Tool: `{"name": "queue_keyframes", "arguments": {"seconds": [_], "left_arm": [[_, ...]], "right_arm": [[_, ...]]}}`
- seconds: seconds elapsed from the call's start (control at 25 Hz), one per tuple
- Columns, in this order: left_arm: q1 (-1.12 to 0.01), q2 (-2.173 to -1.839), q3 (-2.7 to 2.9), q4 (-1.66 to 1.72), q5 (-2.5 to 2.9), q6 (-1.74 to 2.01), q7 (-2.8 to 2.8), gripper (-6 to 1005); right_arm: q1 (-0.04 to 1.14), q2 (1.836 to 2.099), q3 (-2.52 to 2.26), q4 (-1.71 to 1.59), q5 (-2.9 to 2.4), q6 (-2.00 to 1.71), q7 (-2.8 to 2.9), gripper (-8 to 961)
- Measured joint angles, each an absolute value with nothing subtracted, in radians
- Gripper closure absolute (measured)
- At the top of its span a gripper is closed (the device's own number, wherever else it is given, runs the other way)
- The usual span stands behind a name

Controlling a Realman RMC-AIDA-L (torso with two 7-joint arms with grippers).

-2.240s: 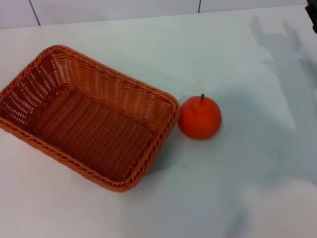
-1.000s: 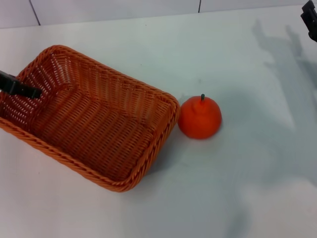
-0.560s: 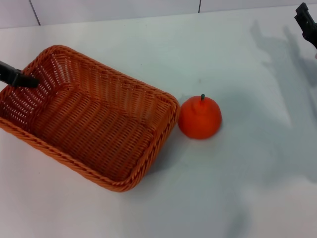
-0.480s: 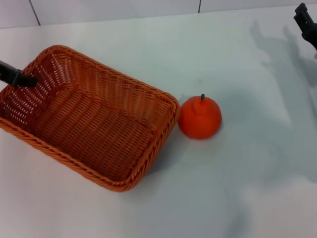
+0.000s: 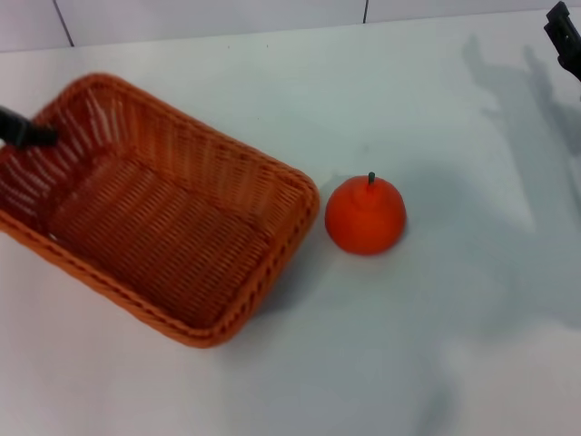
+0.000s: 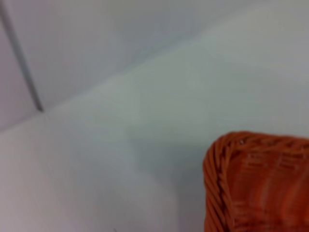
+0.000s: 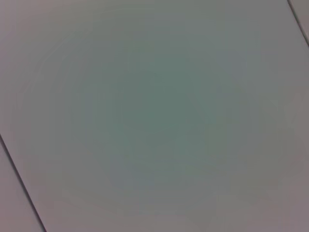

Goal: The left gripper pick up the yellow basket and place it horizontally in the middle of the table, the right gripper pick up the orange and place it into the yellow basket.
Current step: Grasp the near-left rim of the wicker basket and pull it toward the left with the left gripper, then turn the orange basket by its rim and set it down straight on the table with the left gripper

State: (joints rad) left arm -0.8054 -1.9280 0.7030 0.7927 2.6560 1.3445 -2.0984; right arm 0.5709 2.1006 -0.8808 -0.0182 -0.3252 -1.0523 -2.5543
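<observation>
The basket (image 5: 159,213) looks like woven wicker, orange-brown, ribbed and rough, with a braided rim; the orange (image 5: 365,214) has a matt, toy-like skin and a short dark stem; the table (image 5: 436,327) is smooth, plain white, faintly sheened.

Left gripper (image 5: 27,133) pokes in from nine o'clock, just a dark fingertip showing. Right gripper (image 5: 565,36) hangs at the two o'clock corner, mostly cropped.
</observation>
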Motion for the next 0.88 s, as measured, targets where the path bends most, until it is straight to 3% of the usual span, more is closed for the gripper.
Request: {"name": "queue_keyframes", "arguments": {"seconds": [0.48,0.56,0.88], "left_arm": [[-0.757,-1.929,0.34,0.832,2.587,1.414,-2.217,825],[-0.683,-1.944,0.323,0.851,2.468,1.451,-2.251,825],[-0.576,-2.008,0.321,0.872,2.334,1.427,-2.283,825]], "right_arm": [[0.575,2.098,-0.855,-0.019,-0.325,-1.039,-2.554,82],[0.579,2.098,-0.852,-0.019,-0.325,-1.034,-2.554,82],[0.594,2.095,-0.851,-0.02,-0.325,-1.018,-2.554,82]]}}
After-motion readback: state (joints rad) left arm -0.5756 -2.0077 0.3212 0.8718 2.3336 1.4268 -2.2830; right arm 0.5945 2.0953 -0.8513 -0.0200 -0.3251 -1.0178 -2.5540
